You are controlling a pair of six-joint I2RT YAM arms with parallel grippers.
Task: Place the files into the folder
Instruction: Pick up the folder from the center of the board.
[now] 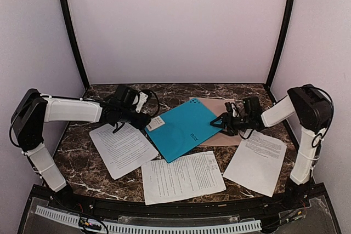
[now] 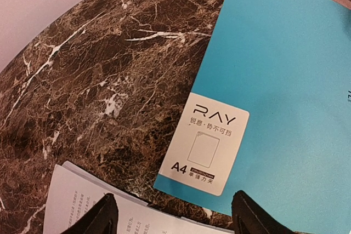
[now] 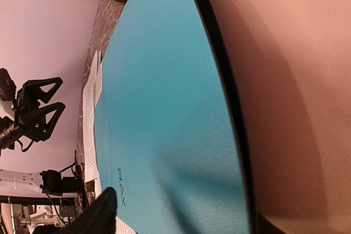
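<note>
Presently the tan folder lies at the far middle of the table, partly covered by the teal folder, which sits skewed on top of it; none of the files is inside. The left sheet, middle sheet and right sheet lie flat and separate toward the near edge. The left and middle ones are just beside the teal folder's near corners. Right gripper is at the teal folder's right edge, jaws apart and straddling that edge where it overlaps the tan card; nothing is pinched. Left gripper hovers over the teal folder's labelled corner, jaws wide and empty. Risks noted: a closing right jaw may catch tan card together with teal and drag both. A sliding teal folder may sweep or crease the neighbouring sheets. Flat sheets on the smooth table will likely resist a clean pinch.
</note>
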